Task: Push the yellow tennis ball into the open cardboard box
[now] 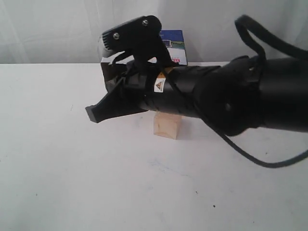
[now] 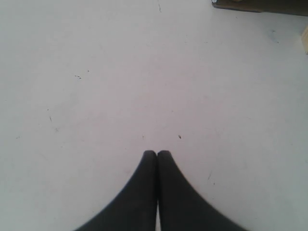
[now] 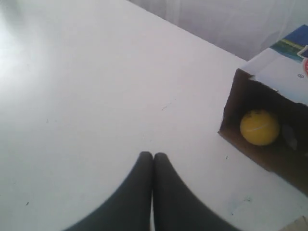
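The yellow tennis ball point(image 3: 260, 127) lies inside the open cardboard box point(image 3: 284, 72), well back from its open mouth. In the exterior view the ball is hidden, and only the box's blue printed top point(image 1: 174, 42) and a dark corner show behind the arm. My right gripper point(image 3: 153, 155) is shut and empty over the white table, a short way from the box's opening. In the exterior view the right gripper point(image 1: 94, 114) reaches across to the left. My left gripper point(image 2: 157, 153) is shut with nothing in it above bare table. A corner of the box point(image 2: 260, 6) shows far from it.
A pale wooden cube point(image 1: 167, 126) stands on the white table point(image 1: 72, 183) under the right arm, in front of the box. Its edge shows as the cube point(image 2: 305, 45) in the left wrist view. A black cable point(image 1: 250, 156) hangs from the arm. A white curtain closes the back.
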